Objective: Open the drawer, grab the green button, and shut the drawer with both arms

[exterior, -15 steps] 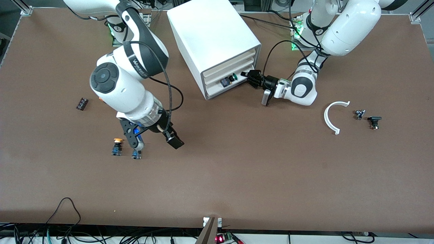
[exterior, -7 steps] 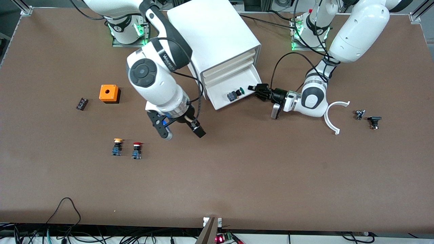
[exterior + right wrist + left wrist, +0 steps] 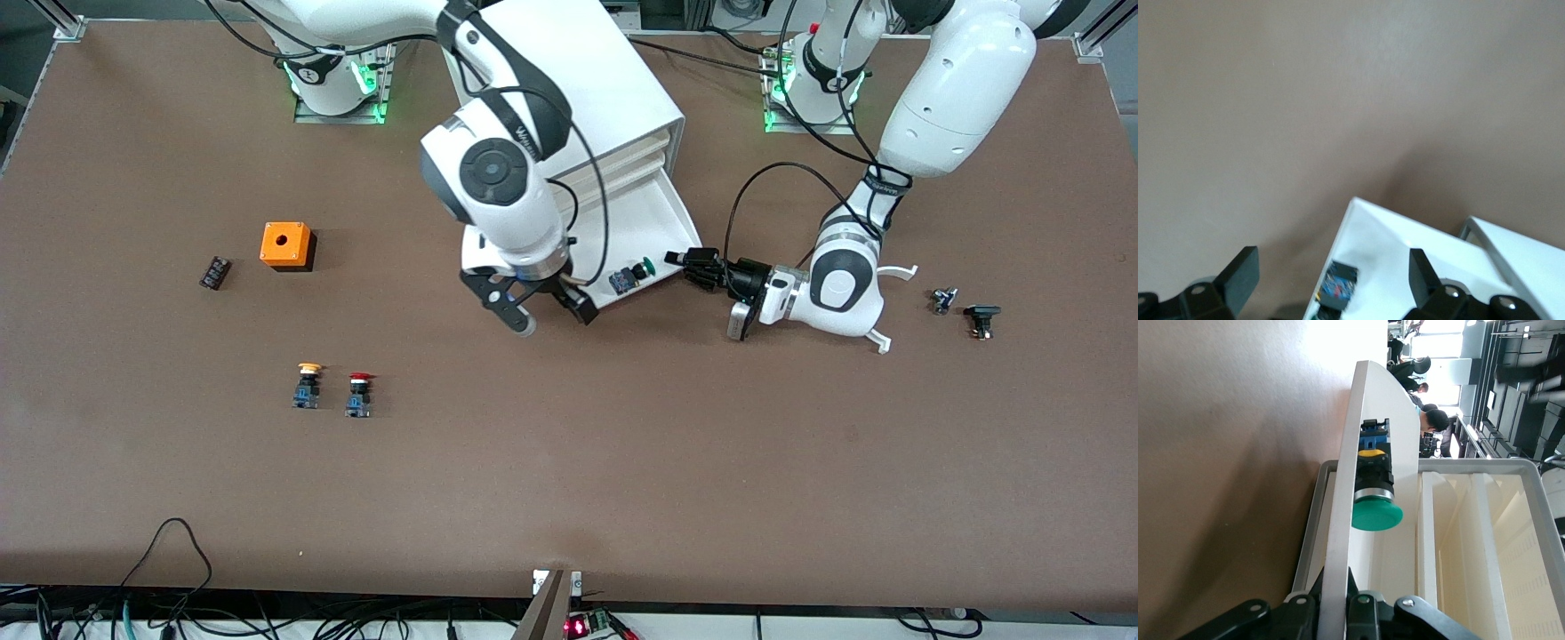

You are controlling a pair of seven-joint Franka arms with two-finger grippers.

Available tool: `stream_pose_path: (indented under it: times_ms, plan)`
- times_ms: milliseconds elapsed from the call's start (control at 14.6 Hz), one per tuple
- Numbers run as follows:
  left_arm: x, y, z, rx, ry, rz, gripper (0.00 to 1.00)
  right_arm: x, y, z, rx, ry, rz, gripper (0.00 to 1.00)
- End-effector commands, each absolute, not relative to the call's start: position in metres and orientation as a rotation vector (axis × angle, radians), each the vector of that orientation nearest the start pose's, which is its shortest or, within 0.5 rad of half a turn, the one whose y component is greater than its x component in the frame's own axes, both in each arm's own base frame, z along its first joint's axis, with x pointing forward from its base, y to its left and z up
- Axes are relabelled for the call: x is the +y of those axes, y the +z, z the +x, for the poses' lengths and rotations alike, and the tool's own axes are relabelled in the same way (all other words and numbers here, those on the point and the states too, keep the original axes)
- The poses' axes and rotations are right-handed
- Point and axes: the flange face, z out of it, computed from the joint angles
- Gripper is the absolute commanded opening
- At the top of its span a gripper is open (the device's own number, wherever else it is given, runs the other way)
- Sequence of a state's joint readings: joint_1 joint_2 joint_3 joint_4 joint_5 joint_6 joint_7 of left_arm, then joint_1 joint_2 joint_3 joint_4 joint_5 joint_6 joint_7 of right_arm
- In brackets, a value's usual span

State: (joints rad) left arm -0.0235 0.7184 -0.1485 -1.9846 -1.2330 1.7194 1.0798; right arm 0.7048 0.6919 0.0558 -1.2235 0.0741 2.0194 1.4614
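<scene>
A: Where does the green push button [image 3: 633, 274] sit?

B: In the pulled-out drawer [image 3: 662, 233] of the white cabinet [image 3: 551, 80], by the front wall, between the two sets of fingers. The left gripper [image 3: 692, 260] has its fingers pinched shut on that wall's end; the right gripper [image 3: 544, 313] hangs over the drawer's other corner, fingers spread wide and empty.

A: How would it handle?

B: Likely light and rigid. The glossy domed cap looks slippery, so the ribbed black body below it seems the better hold. The drawer looks like thin, smooth plastic.
</scene>
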Motion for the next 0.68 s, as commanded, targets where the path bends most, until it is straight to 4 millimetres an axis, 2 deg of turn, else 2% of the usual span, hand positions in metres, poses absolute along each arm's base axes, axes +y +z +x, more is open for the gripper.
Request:
stream_pose_path:
  times_ms: [0, 68, 137, 205, 273, 410, 614]
  plan:
    - [-0.17, 0.101, 0.532, -0.274, -0.27, 1.82, 0.04, 0.547, 0.362, 0.536, 1.123, 0.06, -2.805, 0.99]
    - [-0.169, 0.102, 0.533, -0.282, -0.271, 1.823, 0.19, 0.551, 0.354, 0.534, 1.155, 0.066, -2.794, 0.99]
    - [-0.167, 0.108, 0.54, -0.287, -0.272, 1.832, 0.56, 0.558, 0.345, 0.531, 1.179, 0.072, -2.785, 0.99]
    - [-0.16, 0.111, 0.543, -0.277, -0.275, 1.838, 1.0, 0.568, 0.334, 0.524, 1.198, 0.079, -2.782, 0.99]
    - [-0.153, 0.116, 0.547, -0.282, -0.271, 1.847, 1.0, 0.573, 0.324, 0.524, 1.232, 0.079, -2.762, 0.99]
    - [-0.149, 0.14, 0.556, -0.272, -0.313, 1.877, 1.0, 0.582, 0.314, 0.525, 1.275, 0.078, -2.72, 0.99]
    - [-0.143, 0.203, 0.582, -0.251, -0.48, 1.973, 1.0, 0.596, 0.299, 0.522, 1.306, 0.076, -2.672, 0.99]
